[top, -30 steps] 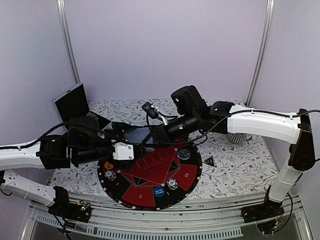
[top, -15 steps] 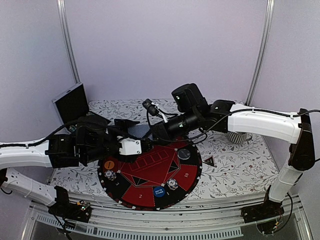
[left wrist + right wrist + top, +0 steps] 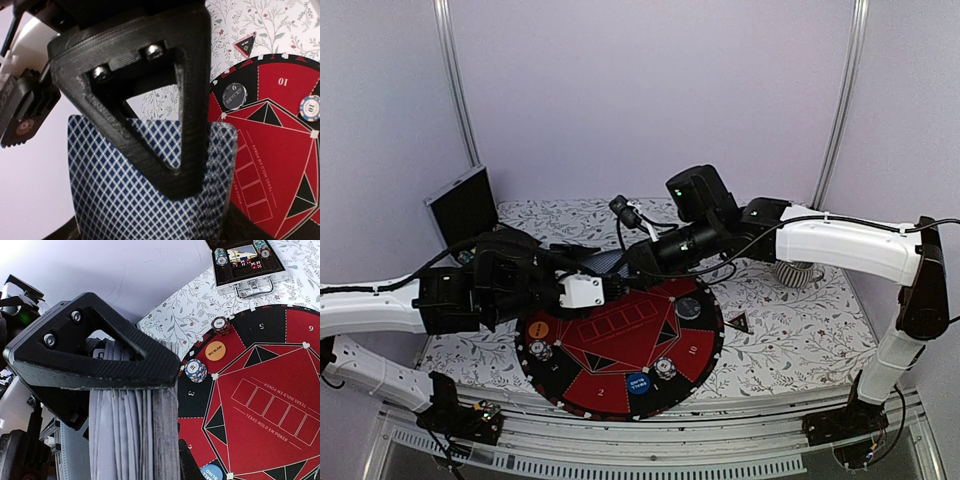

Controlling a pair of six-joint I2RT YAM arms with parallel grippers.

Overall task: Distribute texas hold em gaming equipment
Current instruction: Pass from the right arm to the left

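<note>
The right gripper (image 3: 632, 262) is pressed onto a deck of playing cards (image 3: 131, 440), held on edge above the 12 o'clock rim of the round poker mat (image 3: 620, 345). The left gripper (image 3: 608, 283) stands with its jaws partly apart around the outermost blue-diamond-backed card (image 3: 115, 200); whether they already pinch it I cannot tell. The step looks like peeling one card off for dealing. Next, the left jaws likely need a firm pinch on that single card, then a clean slide away toward a seat, perhaps near the blue button (image 3: 638, 381) at 6 o'clock.
</note>
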